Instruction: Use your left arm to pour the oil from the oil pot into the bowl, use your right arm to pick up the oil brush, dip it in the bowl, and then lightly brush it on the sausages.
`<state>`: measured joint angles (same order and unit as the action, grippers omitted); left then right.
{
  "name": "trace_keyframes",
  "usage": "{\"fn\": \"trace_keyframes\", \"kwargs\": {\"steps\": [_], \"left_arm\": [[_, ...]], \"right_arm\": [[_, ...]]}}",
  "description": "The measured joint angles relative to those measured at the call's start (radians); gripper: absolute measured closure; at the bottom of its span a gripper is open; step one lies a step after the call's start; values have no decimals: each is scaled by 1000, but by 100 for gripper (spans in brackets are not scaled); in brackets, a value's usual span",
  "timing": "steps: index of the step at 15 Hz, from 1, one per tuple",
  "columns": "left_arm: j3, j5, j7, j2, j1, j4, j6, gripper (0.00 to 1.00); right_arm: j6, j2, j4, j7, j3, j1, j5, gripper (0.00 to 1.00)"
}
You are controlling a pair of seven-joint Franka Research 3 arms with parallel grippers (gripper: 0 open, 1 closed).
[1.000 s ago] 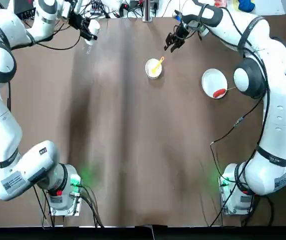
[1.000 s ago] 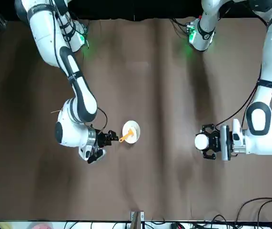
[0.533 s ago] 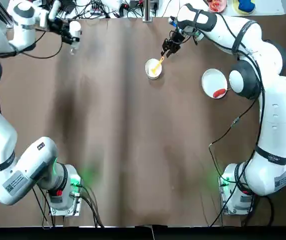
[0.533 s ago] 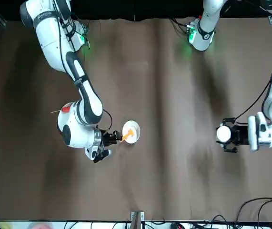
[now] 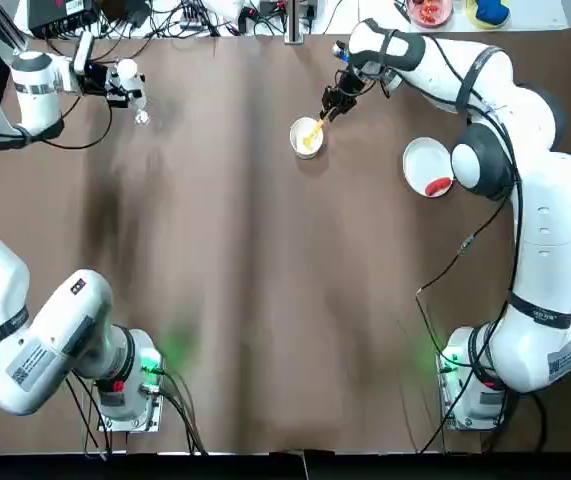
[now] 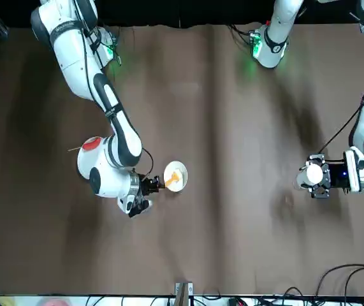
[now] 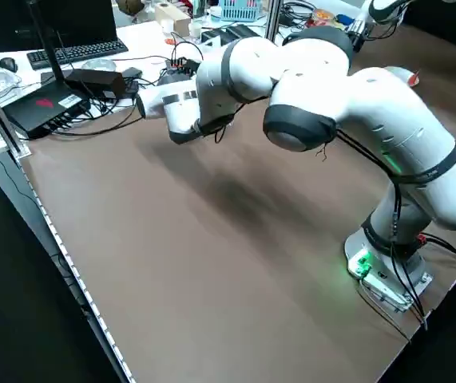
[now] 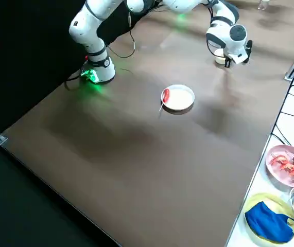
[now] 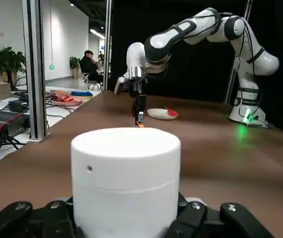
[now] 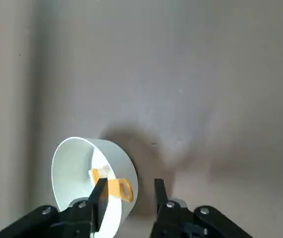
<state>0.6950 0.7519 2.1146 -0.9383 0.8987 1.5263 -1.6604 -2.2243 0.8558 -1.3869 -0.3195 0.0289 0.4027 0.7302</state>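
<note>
"What's on the table (image 5: 265, 300)?"

"Brown cover, soft shadows. The bowl (image 5: 297, 129) has the brush (image 10: 121, 189) leaning in it, handle over the rim."

"Right gripper (image 10: 132, 182)?"

"Just beside the bowl, fingers parted near the handle; contact, I can't tell."

"And the left gripper (image 9: 126, 214)?"

"Well left of the bowl, clamped round the oil pot (image 9: 126, 173)."

"Sausage (image 5: 438, 186)?"

"On the plate (image 5: 422, 158), right of the bowl."

"The room?"

"Well beyond the bowl, a side bench (image 8: 257, 188) holds a blue cloth (image 8: 268, 222); a person (image 9: 88, 64) sits near a plant (image 9: 8, 62)."
</note>
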Motion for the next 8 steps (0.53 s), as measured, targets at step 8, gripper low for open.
{"fn": "trace_keyframes", "kwargs": {"steps": [8], "left_arm": [[-50, 48, 42, -67, 26, 0, 38, 45]], "right_arm": [[-1, 8, 4, 2, 0, 16, 0, 74]]}}
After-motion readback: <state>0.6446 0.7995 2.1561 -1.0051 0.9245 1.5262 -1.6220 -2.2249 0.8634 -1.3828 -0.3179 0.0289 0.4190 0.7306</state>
